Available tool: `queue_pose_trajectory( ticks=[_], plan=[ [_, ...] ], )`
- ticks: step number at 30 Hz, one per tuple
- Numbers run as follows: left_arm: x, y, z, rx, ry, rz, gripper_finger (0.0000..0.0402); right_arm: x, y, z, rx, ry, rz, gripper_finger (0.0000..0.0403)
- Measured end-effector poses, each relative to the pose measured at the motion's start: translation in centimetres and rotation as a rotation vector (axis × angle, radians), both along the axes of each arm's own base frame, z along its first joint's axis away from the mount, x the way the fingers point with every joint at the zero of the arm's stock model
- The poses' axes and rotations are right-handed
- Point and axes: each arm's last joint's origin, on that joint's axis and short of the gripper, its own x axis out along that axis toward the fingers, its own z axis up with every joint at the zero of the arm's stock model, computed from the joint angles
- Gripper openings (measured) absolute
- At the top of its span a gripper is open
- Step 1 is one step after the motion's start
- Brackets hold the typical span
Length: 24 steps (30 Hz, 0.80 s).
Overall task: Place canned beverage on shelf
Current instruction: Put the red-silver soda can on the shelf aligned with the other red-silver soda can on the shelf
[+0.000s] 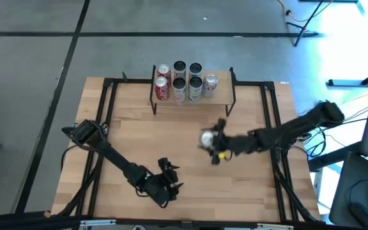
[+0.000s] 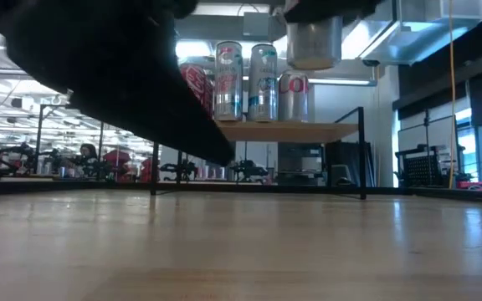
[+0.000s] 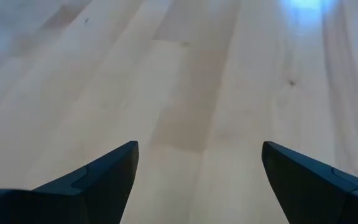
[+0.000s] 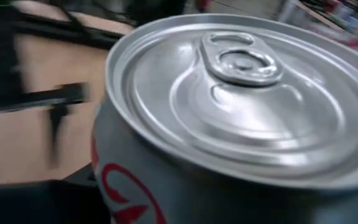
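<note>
Over the middle of the desk [image 1: 171, 140], your right end effector [image 1: 211, 142] has its fingers closed around a silver can [image 1: 206, 138] with red letters. You can see the can's shiny top and pull tab up close in the right wrist view [image 4: 241, 93]. From the low view, the can [image 2: 313, 42] hangs high above the desk, off the wood. The shelf [image 1: 193, 102] stands at the far side of the desk, apart from the held can, with seven other cans [image 1: 179, 82] already on it. Your left end effector [image 1: 165, 185] waits near the front edge, fingers wide open, holding nothing.
</note>
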Motion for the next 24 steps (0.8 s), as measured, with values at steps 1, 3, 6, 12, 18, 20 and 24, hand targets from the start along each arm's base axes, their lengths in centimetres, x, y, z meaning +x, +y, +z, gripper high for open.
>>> queue_pose_trajectory(
  ticks=[1, 3, 6, 12, 18, 20, 24],
  plan=[
    [0.2, 0.3, 0.0, 0.004, 0.007, -0.003, 0.0337, -0.3, -1.1, 0.5, 0.001, 0.001, -0.03, 0.0271],
    [0.4, 0.7, 0.0, 0.009, 0.01, 0.007, 0.0337, -0.6, -3.4, 1.3, 0.002, -0.007, -0.107, 0.0271],
    [1.1, 1.6, 0.0, 0.023, 0.004, 0.026, 0.0337, -0.3, -6.8, 1.6, 0.026, -0.009, -0.151, 0.0271],
    [2.0, 3.1, -0.1, 0.065, 0.029, 0.016, 0.0337, -0.1, -12.5, 1.0, 0.106, 0.02, -0.185, 0.0271],
    [2.5, 4.0, -0.1, 0.105, 0.043, 0.007, 0.0337, -0.8, -16.4, 0.8, 0.171, 0.016, -0.194, 0.0271],
    [2.7, 4.3, -0.1, 0.113, 0.043, 0.009, 0.0337, -1.1, -17.4, 0.8, 0.186, 0.014, -0.201, 0.0271],
    [3.0, 4.8, 0.0, 0.114, 0.043, 0.021, 0.0337, -1.5, -18.9, 0.8, 0.212, -0.002, -0.191, 0.0271]
  ],
)
